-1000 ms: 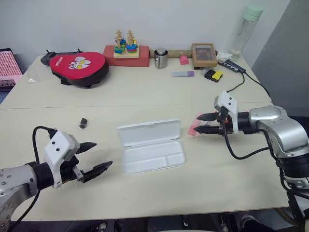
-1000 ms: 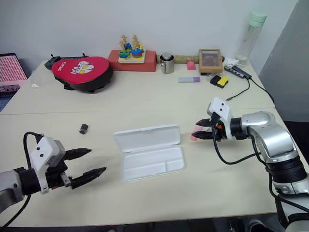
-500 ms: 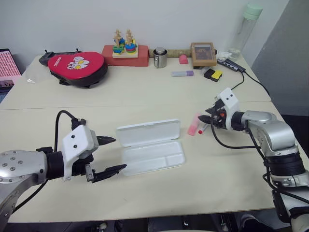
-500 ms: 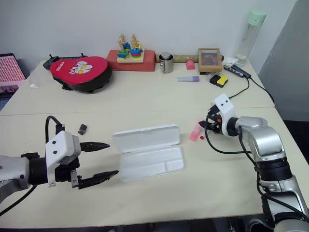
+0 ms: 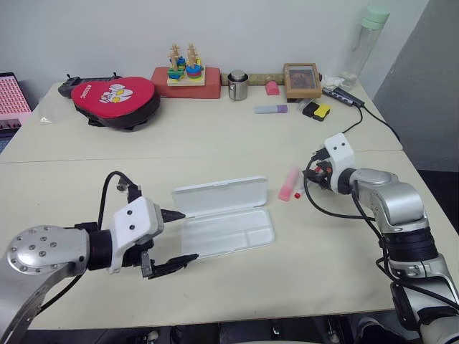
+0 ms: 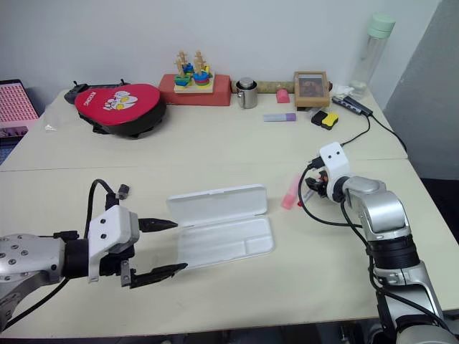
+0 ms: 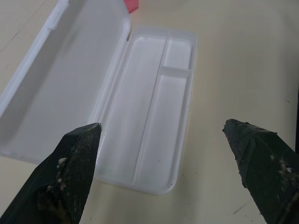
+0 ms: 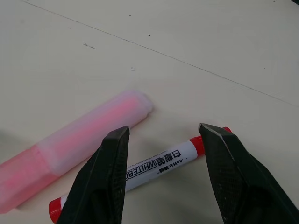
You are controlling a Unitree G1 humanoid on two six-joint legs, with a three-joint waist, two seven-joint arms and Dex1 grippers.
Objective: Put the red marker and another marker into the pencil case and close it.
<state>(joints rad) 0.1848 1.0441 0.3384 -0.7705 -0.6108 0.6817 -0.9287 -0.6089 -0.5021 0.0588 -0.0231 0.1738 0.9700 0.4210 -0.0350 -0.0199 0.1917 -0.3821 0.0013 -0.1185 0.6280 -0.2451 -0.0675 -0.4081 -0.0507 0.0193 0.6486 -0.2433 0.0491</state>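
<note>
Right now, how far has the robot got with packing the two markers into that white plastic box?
Done: the flat white plastic pencil case lies open, its tray bare. In hand: the right gripper hovers open over the slim red-capped white marker, which lies on the table beside the stubby pale pink marker. The left gripper waits open by the case. Left: both markers in, lid shut.

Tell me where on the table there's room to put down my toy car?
The near edge of the table, in front of the open pencil case, is bare. So is the middle strip between that case and the red pouch. It is crowded along the back wall and beside the two markers.
</note>
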